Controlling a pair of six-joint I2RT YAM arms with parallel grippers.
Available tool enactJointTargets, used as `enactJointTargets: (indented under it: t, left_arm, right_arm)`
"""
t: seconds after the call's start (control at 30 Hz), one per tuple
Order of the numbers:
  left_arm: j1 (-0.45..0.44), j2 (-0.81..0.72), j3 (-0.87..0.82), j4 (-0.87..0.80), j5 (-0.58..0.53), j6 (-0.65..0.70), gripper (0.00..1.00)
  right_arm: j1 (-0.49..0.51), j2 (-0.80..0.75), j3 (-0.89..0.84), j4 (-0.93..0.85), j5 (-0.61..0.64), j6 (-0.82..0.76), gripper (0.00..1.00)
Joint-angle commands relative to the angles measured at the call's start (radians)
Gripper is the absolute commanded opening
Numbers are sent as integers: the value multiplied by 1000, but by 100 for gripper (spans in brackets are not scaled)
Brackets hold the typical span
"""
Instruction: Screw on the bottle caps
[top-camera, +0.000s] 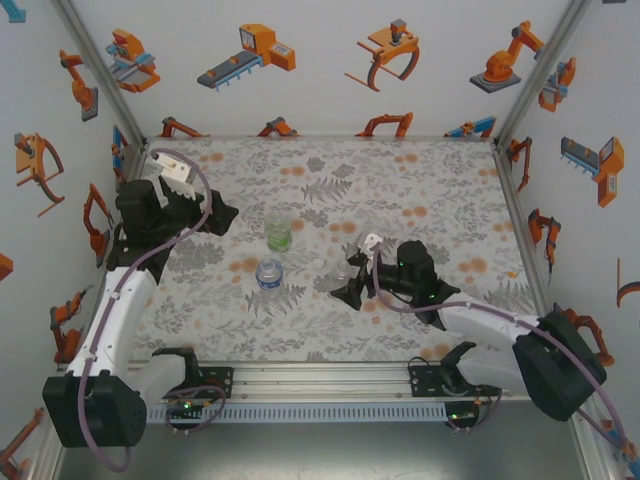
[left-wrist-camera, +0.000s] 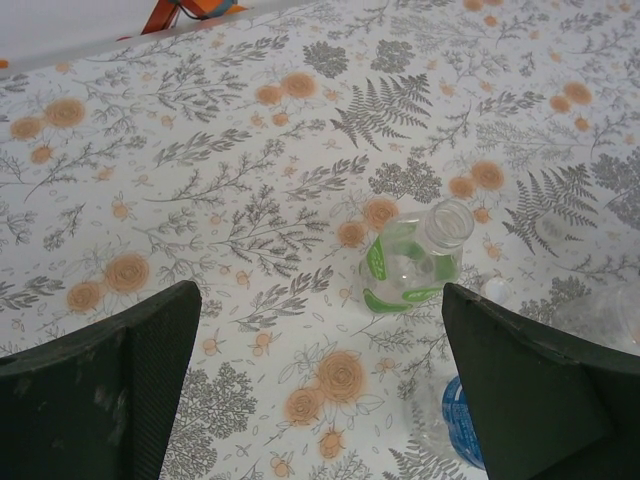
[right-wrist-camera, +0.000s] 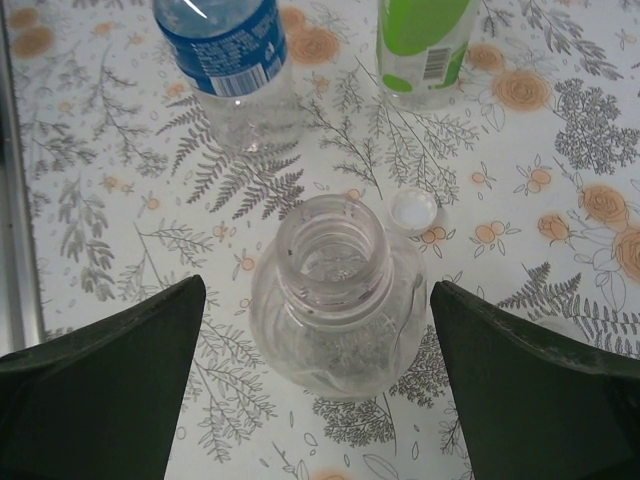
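A clear unlabelled bottle (right-wrist-camera: 335, 300) stands upright with its mouth uncovered, between the fingers of my open right gripper (right-wrist-camera: 318, 285), which do not touch it. A small white cap (right-wrist-camera: 414, 211) lies hollow side up on the cloth just beyond that bottle. Farther on stand the blue-label bottle (right-wrist-camera: 225, 50) and the green bottle (right-wrist-camera: 425, 40). From above, my right gripper (top-camera: 347, 270) sits mid-table and my left gripper (top-camera: 222, 215) is off to the left, open and holding nothing. In the left wrist view the green bottle (left-wrist-camera: 415, 265) has an open mouth, with a cap (left-wrist-camera: 495, 290) lying beside it.
The floral cloth (top-camera: 420, 190) covers the table, with printed walls on three sides. A metal rail (top-camera: 320, 375) runs along the near edge, also seen as a strip (right-wrist-camera: 15, 250) at the left of the right wrist view. The blue-label bottle (left-wrist-camera: 458, 425) is partly hidden behind my left gripper's finger.
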Motion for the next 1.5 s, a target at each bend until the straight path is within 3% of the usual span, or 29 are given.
enactJointTargets:
  t: [0.0,0.33,0.67,0.83,1.03,1.23,1.47]
  left_arm:
    - [-11,-21,-12,22,-12,12,99]
    - [-23,-4,32,-28,-79,-43,100]
    - [-41,40,91,-109,-47,-77,95]
    - [-56,-6,57,-37,77,-60,95]
    - [-63,-49,89,-24,181,-127,95]
    - [-88,-91,71,114,321,-221,94]
    - [-162,-61,125,158,479,-286,92]
  right_arm:
    - [21,67,-6,165,75,-1,83]
    - [43,191,-14,296,87,24,70]
    - [57,212,-9,323,95,64,49]
    - [59,152,-14,295,103,80,44]
    - [59,2,38,99,135,115,38]
    - [59,-129,185,-163,165,153,35]
    - [59,-166,348,-261,77,258,24]
